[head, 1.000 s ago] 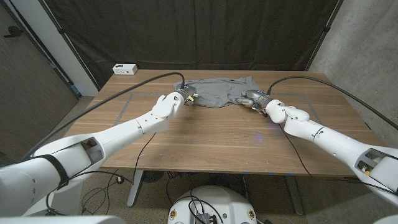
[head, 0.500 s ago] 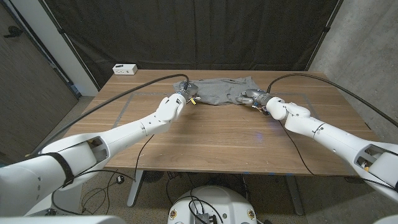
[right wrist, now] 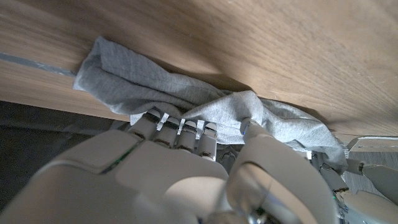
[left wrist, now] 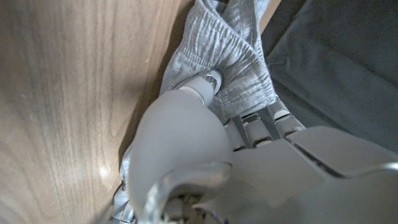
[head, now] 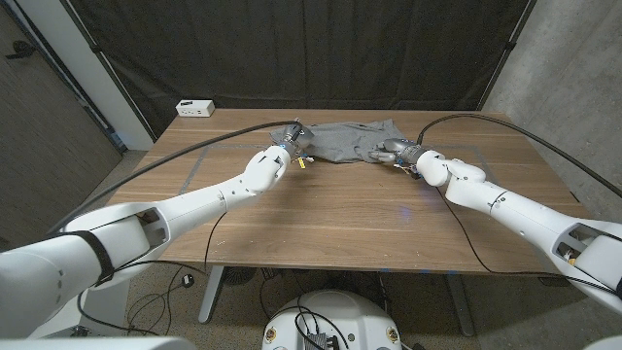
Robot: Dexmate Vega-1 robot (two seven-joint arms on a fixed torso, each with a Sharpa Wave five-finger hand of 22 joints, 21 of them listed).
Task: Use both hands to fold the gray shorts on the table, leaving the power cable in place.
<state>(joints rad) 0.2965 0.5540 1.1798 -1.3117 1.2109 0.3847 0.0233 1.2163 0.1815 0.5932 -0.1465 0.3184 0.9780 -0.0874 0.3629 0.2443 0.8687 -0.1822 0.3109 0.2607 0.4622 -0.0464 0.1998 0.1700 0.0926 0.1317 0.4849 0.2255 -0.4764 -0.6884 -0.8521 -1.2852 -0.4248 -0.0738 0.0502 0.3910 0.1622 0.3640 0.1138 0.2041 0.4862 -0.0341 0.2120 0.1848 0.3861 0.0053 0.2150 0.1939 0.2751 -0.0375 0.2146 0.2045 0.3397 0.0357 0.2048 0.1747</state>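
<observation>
Both the left hand (head: 292, 144) and the right hand (head: 391, 151) are pinching the gray shorts (head: 340, 139) at 12 o'clock on the table (head: 330, 209), but only the left hand is lifting.

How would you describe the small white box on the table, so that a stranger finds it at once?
Look at the wooden table, then at its far left corner. There lies the white box, low and oblong, apart from the gray shorts. It is the one white thing on the wood besides the robot's arms.
</observation>
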